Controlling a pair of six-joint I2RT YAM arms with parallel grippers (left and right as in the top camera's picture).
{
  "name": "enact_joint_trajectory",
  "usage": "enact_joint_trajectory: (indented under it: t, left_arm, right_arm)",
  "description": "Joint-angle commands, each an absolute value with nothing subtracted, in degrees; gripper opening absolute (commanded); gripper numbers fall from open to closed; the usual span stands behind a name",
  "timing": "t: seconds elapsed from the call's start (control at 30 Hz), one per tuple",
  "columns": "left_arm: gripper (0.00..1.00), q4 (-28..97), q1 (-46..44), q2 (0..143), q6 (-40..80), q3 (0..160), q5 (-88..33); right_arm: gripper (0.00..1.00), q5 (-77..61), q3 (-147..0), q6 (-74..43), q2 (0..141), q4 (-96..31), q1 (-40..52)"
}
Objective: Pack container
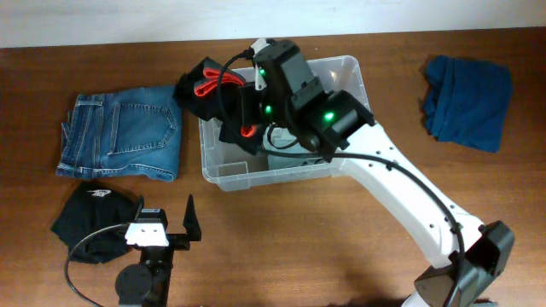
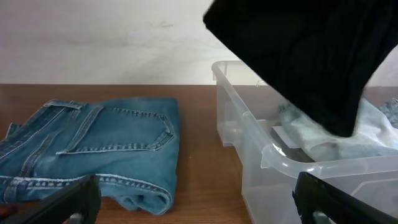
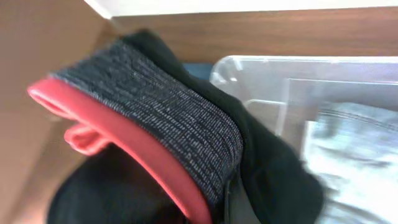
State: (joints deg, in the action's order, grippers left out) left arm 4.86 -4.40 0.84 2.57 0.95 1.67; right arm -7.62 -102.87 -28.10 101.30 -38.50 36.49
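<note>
The container (image 1: 256, 176) is a clear tub; it sits in the middle of the table (image 1: 299, 247), with folded jeans (image 1: 119, 136) just beside 1 short end. A pale cloth (image 2: 339, 140) lies on the bottom of the tub.

The right gripper (image 1: 246, 111) is up over the tub end that is nearest the jeans. Its jaws are shut tight on a black garment (image 1: 198, 89) with a red edge; the garment hangs down from it, part over the rim and part out past the tub toward the jeans. In the right wrist view the garment fills most of the picture and hides the fingers; the grip can't be seen there, but it looks clamped on the cloth near the red edge.

The left gripper (image 1: 166, 211) is up above the table, near the front edge and well apart from the tub. Its 2 fingers stand wide apart and hold nothing. A black cloth (image 1: 90, 223) lies in a heap on the table; whether or not a finger is touching that cloth is hard to tell.

A blue cloth (image 1: 467, 101) lies on the table by itself, on the far side of the tub from the jeans.
</note>
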Motion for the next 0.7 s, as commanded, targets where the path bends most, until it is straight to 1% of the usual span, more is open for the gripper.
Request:
enact_joint_trajectory:
  t: [0.0, 0.1, 0.2, 0.4, 0.67]
  left_arm:
    - [0.99, 4.7, -4.2, 0.4, 1.7, 0.5, 1.2]
    - [0.99, 4.7, -4.2, 0.4, 1.7, 0.5, 1.2]
    - [0.99, 4.7, -4.2, 0.4, 1.7, 0.5, 1.2]
    - [0.99, 4.7, -4.2, 0.4, 1.7, 0.5, 1.2]
    - [0.99, 4.7, -4.2, 0.4, 1.7, 0.5, 1.2]
  right_arm:
    - [0.04, -20.9, -104.4, -30.5, 100.8, -34.5, 33.1]
    - [0.04, -30.4, -104.4, -30.5, 100.8, -30.6, 30.5]
    - [0.04, -35.7, -104.4, -30.5, 100.8, -28.5, 29.0]
    - [0.04, -37.5, -104.4, -32.5, 100.8, -26.7, 28.1]
    - [0.04, -37.5, -104.1, -38.9, 100.8, -23.1, 28.1]
